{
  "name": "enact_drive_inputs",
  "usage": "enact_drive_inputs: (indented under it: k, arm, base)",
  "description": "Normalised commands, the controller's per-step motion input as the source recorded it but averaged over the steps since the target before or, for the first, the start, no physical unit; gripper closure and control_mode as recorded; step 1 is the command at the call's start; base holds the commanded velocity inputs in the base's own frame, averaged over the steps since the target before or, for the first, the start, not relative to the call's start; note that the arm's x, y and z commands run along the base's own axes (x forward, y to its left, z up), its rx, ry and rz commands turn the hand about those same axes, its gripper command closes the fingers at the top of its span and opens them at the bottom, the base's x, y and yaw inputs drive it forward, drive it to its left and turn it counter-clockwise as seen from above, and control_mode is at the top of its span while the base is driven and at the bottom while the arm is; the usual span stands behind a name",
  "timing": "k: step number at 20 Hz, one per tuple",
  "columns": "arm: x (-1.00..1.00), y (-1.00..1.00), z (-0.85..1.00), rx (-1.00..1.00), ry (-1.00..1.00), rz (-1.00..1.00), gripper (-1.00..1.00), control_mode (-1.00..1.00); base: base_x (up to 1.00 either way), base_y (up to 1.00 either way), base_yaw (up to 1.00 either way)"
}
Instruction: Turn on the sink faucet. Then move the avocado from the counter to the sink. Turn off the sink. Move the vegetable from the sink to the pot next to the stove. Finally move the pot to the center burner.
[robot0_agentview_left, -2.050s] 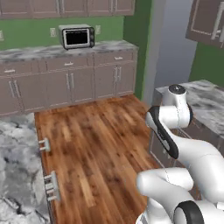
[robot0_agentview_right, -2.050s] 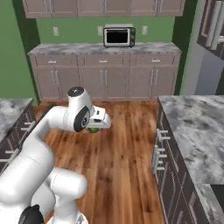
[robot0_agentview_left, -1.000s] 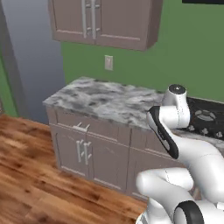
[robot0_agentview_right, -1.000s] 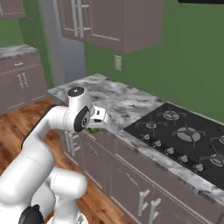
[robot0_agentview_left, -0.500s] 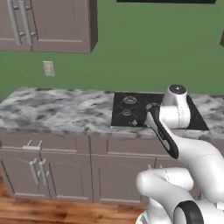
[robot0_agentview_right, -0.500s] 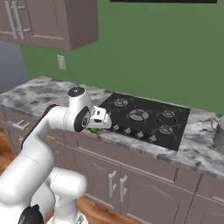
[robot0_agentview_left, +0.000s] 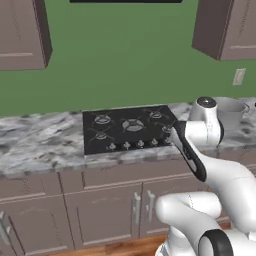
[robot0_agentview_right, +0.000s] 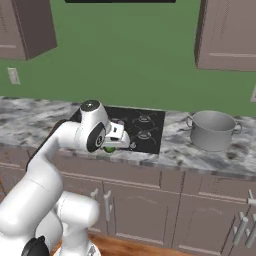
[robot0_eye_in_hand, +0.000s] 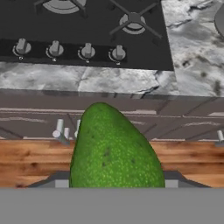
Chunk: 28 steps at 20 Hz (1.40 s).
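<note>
avocado (robot0_eye_in_hand: 116, 148) held between the fingers, above counter (robot0_eye_in_hand: 109, 81) edge

No text, label, brand, number or sign can be read anywhere.

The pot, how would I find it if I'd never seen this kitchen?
Find the black stove set in the marbled counter. Just right of it stands the pot: round, pale grey metal, with small side handles, the one tall shiny thing on the stone.
</note>
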Motion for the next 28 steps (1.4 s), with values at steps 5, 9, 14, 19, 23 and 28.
enact_drive_inputs:
  k: [5, 9, 14, 19, 23, 28]
  arm:
    - [0.00, 0.00, 0.00, 0.00, 0.00, 0.00, 1.00, 1.00]
    - [0.00, 0.00, 0.00, 0.00, 0.00, 0.00, 1.00, 1.00]
    - [0.00, 0.00, 0.00, 0.00, 0.00, 0.00, 1.00, 1.00]
    - [0.00, 0.00, 0.00, 0.00, 0.00, 0.00, 1.00, 1.00]
    - [0.00, 0.00, 0.00, 0.00, 0.00, 0.00, 1.00, 1.00]
    - [0.00, 0.00, 0.00, 0.00, 0.00, 0.00, 1.00, 1.00]
  base:
    - [0.52, -0.12, -0.19]
    - [0.54, -0.25, -0.07]
    - [0.39, -0.41, -0.04]
    - [0.30, -0.31, -0.01]
    - [0.39, -0.27, 0.00]
    - [0.42, -0.36, 0.00]
